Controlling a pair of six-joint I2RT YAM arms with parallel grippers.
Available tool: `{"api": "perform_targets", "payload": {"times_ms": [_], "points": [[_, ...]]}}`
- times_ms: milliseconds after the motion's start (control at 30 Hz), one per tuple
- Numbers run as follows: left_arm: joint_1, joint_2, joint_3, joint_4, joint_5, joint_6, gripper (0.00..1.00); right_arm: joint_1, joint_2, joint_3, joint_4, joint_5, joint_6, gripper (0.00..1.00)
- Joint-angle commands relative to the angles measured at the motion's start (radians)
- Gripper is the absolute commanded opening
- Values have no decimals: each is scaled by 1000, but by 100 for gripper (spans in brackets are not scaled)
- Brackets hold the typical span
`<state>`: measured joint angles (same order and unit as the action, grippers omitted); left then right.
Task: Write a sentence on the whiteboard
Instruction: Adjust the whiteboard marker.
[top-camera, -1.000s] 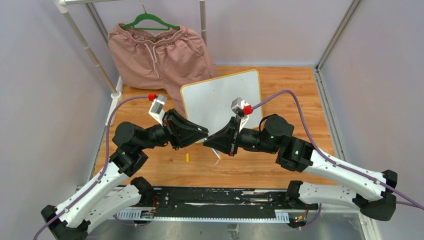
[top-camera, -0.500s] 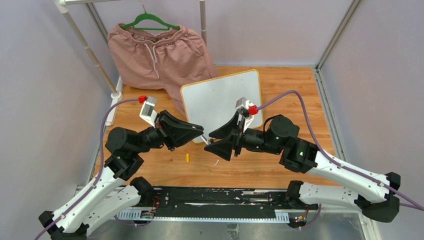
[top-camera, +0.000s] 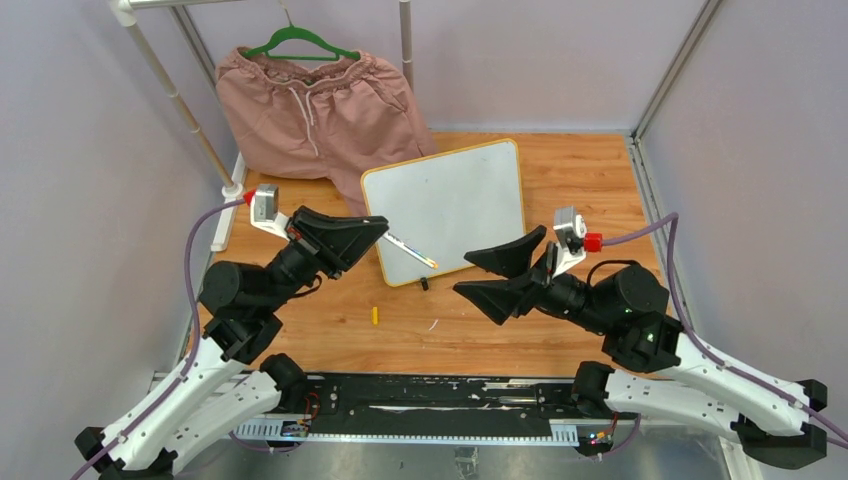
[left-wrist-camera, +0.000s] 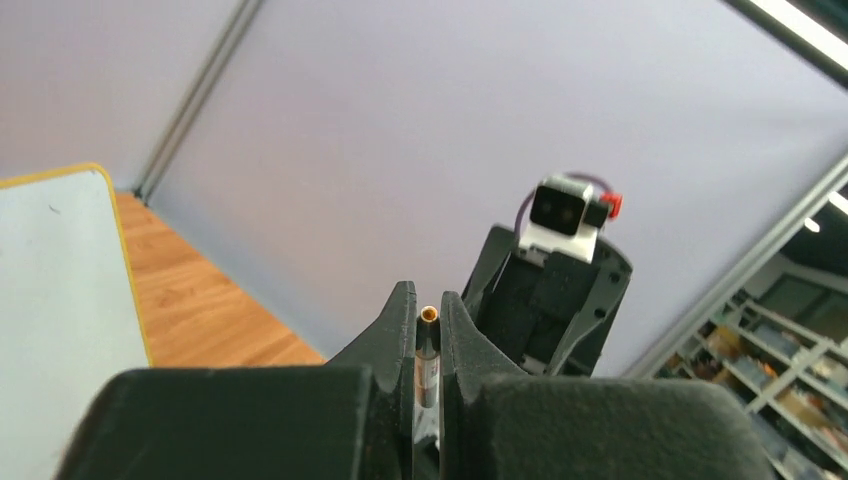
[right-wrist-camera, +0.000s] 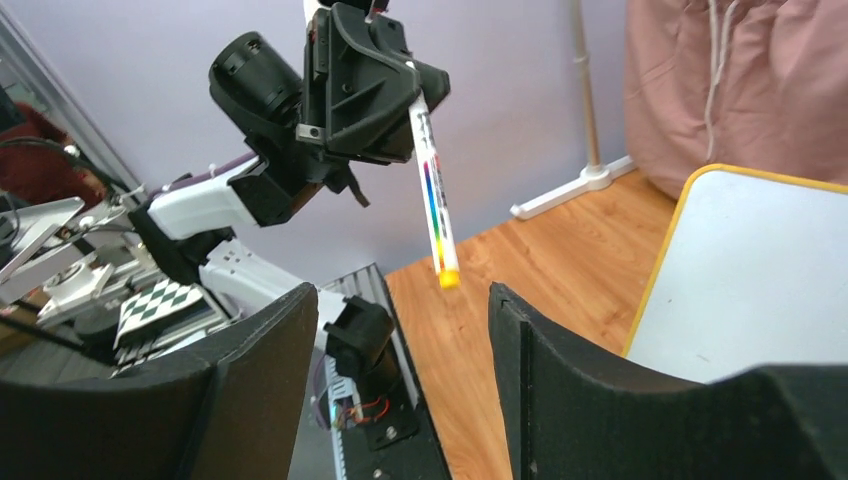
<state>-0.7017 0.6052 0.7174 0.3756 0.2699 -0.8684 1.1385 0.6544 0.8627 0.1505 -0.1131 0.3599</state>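
The whiteboard (top-camera: 450, 205) lies flat on the wooden table, white with a thin yellow-orange frame, and also shows in the left wrist view (left-wrist-camera: 50, 280) and the right wrist view (right-wrist-camera: 760, 280). No sentence shows on it. My left gripper (top-camera: 380, 232) hangs just left of the board, shut on a white marker (top-camera: 412, 251) with a rainbow stripe (right-wrist-camera: 434, 200). The marker's orange end sticks out past the fingertips (left-wrist-camera: 429, 345) over the board's near left corner. My right gripper (top-camera: 465, 274) stands open and empty in front of the board's near edge, facing the marker.
A small yellow cap (top-camera: 375, 315) and a white scrap (top-camera: 433, 324) lie on the wood in front of the board. Pink shorts (top-camera: 315, 100) hang on a green hanger at the back left beside a white rack pole (top-camera: 185, 110). Grey walls enclose the table.
The right gripper has opened, let go of the marker and drawn back to the right. The left gripper, shut on the marker, has pulled away to the left and lifted.
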Motion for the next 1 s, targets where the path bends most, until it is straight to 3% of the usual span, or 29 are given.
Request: {"api": "perform_targets", "payload": {"times_ms": [0, 133, 400, 533, 700, 967], "points": [[-2, -13, 27, 131, -168, -64, 0, -2, -36, -84, 192, 94, -61, 65], [-2, -4, 21, 243, -245, -121, 0, -2, -6, -94, 281, 42, -108, 63], [-2, 52, 26, 399, -335, -268, 0, 1, 149, -114, 657, 18, -159, 62], [-2, 70, 35, 411, -355, -331, 0, 22, 263, -55, 774, 63, -209, 68], [-2, 73, 45, 411, -361, -334, 0, 37, 403, 50, 839, 85, -265, 76], [-2, 66, 44, 409, -359, -311, 0, 38, 476, 156, 825, 110, -218, 77]]}}
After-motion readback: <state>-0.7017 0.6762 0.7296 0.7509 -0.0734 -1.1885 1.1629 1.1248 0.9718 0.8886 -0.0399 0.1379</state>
